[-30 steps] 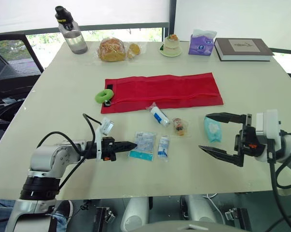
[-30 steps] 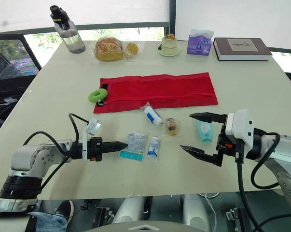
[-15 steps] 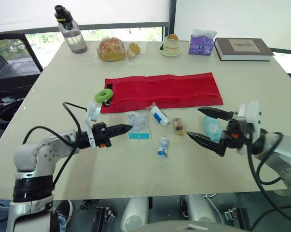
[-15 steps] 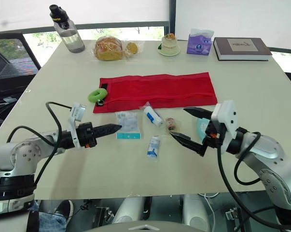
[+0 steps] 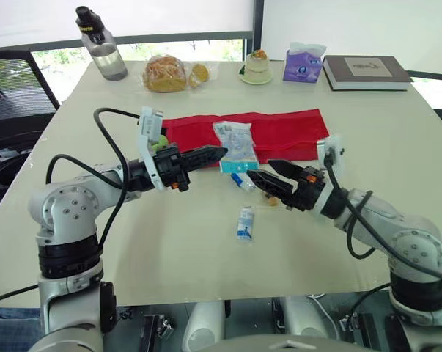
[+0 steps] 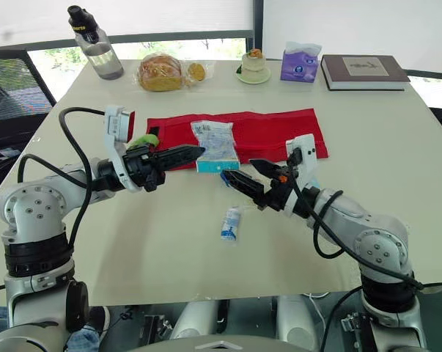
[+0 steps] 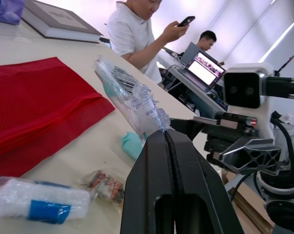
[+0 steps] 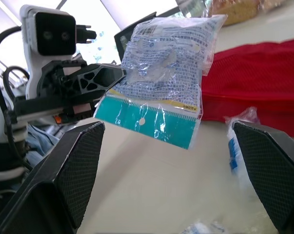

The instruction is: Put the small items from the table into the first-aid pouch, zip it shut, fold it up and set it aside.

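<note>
The red first-aid pouch (image 5: 279,132) lies flat across the middle of the table. My left gripper (image 5: 219,152) is shut on a clear packet with a teal strip (image 5: 235,145) and holds it in the air over the pouch's near edge. My right gripper (image 5: 263,170) stands open just right of the packet, well above the table. A small roll with a blue label (image 5: 240,181) lies under it, beside a little brown item (image 7: 105,185) and a teal packet (image 7: 132,144). A small blue-and-white sachet (image 5: 244,222) lies nearer the front edge.
Along the far edge stand a water bottle (image 5: 102,45), bagged bread (image 5: 166,73), a small cake on a plate (image 5: 256,67), a tissue pack (image 5: 303,62) and a book (image 5: 365,72). A green ring (image 6: 140,139) sits at the pouch's left end. People sit beyond the table (image 7: 137,34).
My left gripper took the packet from the front of the table and carried it up and over to the pouch. My right gripper moved left toward the middle and stayed open.
</note>
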